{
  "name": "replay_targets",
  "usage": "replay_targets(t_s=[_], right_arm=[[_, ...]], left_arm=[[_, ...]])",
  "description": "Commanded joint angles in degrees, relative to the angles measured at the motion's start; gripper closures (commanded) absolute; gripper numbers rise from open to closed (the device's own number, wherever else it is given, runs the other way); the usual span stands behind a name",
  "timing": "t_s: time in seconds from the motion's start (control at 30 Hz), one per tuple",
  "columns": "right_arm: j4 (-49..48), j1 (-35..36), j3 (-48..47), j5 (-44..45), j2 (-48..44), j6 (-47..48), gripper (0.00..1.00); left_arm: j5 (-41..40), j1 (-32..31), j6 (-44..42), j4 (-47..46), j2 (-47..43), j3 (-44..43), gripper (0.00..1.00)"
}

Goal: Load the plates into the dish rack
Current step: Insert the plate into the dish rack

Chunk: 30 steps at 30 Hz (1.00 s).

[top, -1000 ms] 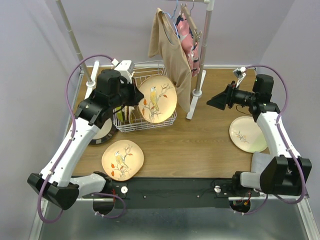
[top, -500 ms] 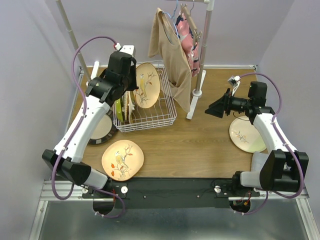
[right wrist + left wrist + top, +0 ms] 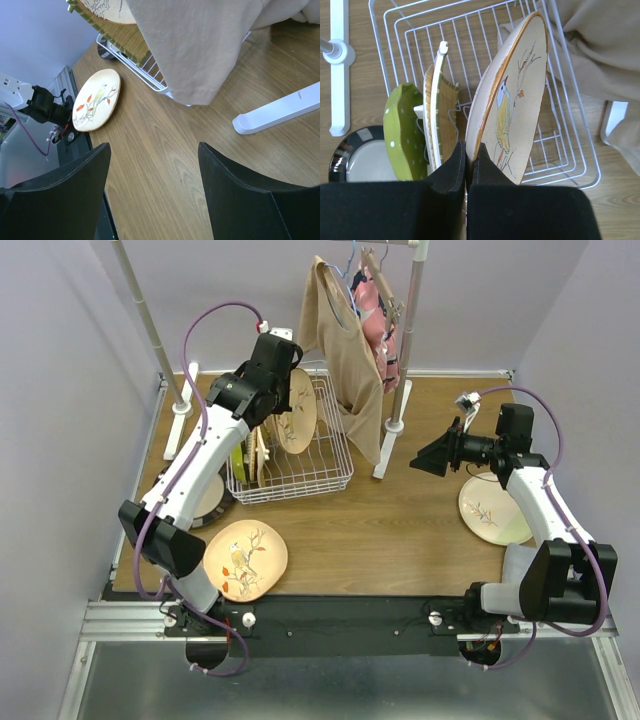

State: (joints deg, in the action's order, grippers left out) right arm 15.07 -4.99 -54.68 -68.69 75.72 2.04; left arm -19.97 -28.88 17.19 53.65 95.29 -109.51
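My left gripper (image 3: 469,151) is shut on the rim of a peach bird-painted plate (image 3: 512,100), which it holds on edge above the white wire dish rack (image 3: 560,145). To its left a woven-look plate (image 3: 442,120) and a lime dotted plate (image 3: 402,132) stand upright in the rack (image 3: 320,465). A second bird plate (image 3: 245,560) lies flat near the front edge. A dark-rimmed plate (image 3: 205,502) lies left of the rack. A cream-green plate (image 3: 495,508) lies at the right, below my right gripper (image 3: 420,455), which hangs open with nothing in it.
A beige garment (image 3: 345,350) hangs from the white clothes-rail stand and drapes over the rack's right side. The stand's white feet rest on the table at the right (image 3: 385,455) and at the left (image 3: 180,425).
My left arm has carried the bird plate back over the rack and turned it from face-up leaning to upright on edge. The right gripper shifted slightly left and down, then held still.
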Motion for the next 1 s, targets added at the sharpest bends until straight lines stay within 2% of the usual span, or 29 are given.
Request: replay_targets(t_s=[0.0, 0.53, 0.97], right_arm=[[-0.39, -0.10, 0.89, 0.22, -0.58, 0.86, 0.21], [-0.30, -0.10, 0.80, 1.45, -0.84, 0.94, 0.21], [-0.30, -0.10, 0.80, 1.98, -0.75, 0.86, 0.21]], left_arm=[[-4.91, 0.49, -0.40, -2.41, 0.07, -3.43, 1.00], [-3.06, 6.64, -1.98, -1.18, 0.34, 1.14, 1.00], [-5.60, 9.37, -3.48, -0.47, 0.34, 1.85, 1.00]])
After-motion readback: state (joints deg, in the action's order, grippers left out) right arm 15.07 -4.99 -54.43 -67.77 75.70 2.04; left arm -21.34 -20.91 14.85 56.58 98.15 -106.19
